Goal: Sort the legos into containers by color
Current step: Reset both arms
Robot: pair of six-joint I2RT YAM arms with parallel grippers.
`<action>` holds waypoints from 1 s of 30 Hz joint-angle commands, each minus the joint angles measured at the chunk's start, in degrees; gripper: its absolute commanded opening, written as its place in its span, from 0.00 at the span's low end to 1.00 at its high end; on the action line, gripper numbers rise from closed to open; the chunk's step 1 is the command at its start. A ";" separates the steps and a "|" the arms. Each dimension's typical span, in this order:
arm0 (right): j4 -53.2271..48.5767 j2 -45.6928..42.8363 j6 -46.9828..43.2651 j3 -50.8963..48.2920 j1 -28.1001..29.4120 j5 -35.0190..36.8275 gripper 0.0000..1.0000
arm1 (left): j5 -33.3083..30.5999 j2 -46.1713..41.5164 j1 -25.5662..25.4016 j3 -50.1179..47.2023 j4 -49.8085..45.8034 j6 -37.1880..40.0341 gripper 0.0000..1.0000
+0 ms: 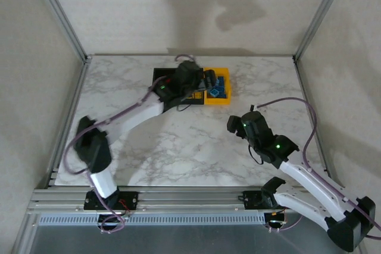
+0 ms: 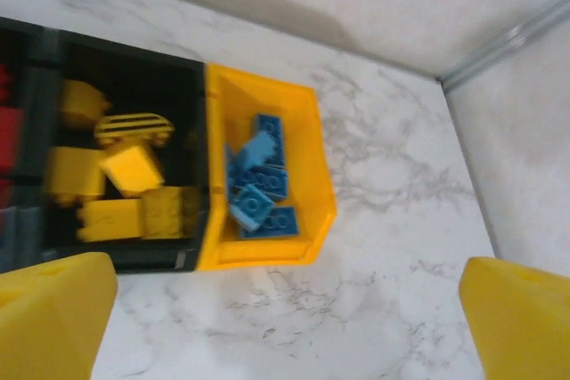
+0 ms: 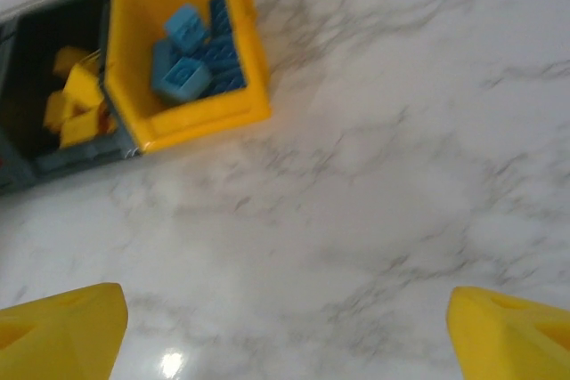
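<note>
**Three joined bins hold the colours; both grippers stand wide and empty**

A white marble-patterned table (image 1: pixel 178 147) lies between plain beige walls (image 1: pixel 149 10) and slanted aluminium frame posts (image 1: pixel 59 13). From the table's middle, the row of containers sits at 12 o'clock, close to the far edge.

The yellow-orange bin (image 2: pixel 267 253) is the 3 o'clock end of the row and holds a heap of blue legos (image 2: pixel 258 184). Joined to it at 9 o'clock, the middle black bin (image 2: pixel 134 55) holds yellow legos (image 2: pixel 125 184), some of them tilted. The end black bin (image 1: pixel 159 74) lies further toward 9 o'clock, and red legos (image 2: pixel 7 122) show at the very edge of the left wrist view.

The left gripper (image 1: pixel 208 80) hangs over the row, where the middle bin meets the yellow-orange one. Its yellow fingers are spread wide with nothing between them. The right gripper (image 1: pixel 234 124) is at 5 o'clock from the yellow-orange bin, apart from it and over bare marble. Its fingers are also wide apart and empty.

No loose bricks are visible on the marble. Open surface runs from the bins toward 3 o'clock up to the wall, toward 9 o'clock, and across the whole near half down to the arm bases.
</note>
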 commanded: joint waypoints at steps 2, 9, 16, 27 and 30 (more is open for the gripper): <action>17.32 0.90 -10.74 -3.86 -0.75 18.68 0.99 | -6.47 -10.71 5.74 -15.23 6.04 4.86 1.00; 47.52 4.73 -28.99 -16.66 -10.46 23.79 0.99 | -19.05 -26.49 16.59 -40.20 18.63 15.41 1.00; 73.85 13.04 -33.12 -29.39 -20.23 17.95 0.99 | -24.68 -25.51 26.87 -50.88 31.17 21.53 1.00; 111.10 36.11 -43.91 -32.57 -26.93 -2.61 0.99 | -14.36 -9.09 33.22 -63.06 75.16 30.97 1.00; 111.11 37.92 -38.27 -34.22 -34.60 -17.79 0.99 | -12.29 -0.21 33.67 -67.31 93.29 32.61 1.00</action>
